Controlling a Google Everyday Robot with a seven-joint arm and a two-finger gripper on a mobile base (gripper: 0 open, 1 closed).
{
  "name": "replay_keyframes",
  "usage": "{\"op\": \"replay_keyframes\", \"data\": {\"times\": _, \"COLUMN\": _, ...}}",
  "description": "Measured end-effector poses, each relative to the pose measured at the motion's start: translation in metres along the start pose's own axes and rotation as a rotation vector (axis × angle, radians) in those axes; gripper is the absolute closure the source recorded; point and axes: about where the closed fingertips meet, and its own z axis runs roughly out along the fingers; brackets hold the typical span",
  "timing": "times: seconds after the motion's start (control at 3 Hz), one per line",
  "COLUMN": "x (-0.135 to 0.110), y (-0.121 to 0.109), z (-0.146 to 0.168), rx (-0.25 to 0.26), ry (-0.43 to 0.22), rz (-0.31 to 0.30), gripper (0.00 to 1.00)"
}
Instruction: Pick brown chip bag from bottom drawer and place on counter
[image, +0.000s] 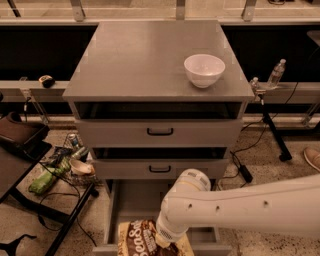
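The brown chip bag (139, 241) hangs from my gripper above the open bottom drawer (134, 202), near its front edge, with its white "Sea Salt" script facing up. My gripper (161, 241) is at the end of the white arm, reaching over the drawer from the right. It holds the right part of the bag and is mostly hidden behind the wrist. The grey counter (135, 60) is the cabinet's flat top.
A white bowl (204, 70) stands on the right of the counter. The two upper drawers with black handles (160, 132) are slightly open. A dark side table (17, 145) and floor clutter with a green bag (44, 181) are on the left. A water bottle (276, 74) stands at the right.
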Motion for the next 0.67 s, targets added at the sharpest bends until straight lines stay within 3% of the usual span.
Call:
{"op": "replay_keyframes", "data": {"times": 0.33, "x": -0.007, "y": -0.011, "z": -0.098, "rx": 0.088, "ry": -0.091, "rz": 0.142, "gripper": 1.00}}
{"op": "replay_keyframes", "data": {"times": 0.67, "x": -0.005, "y": -0.040, "z": -0.194, "rx": 0.245, "ry": -0.199, "rz": 0.259, "gripper": 1.00}}
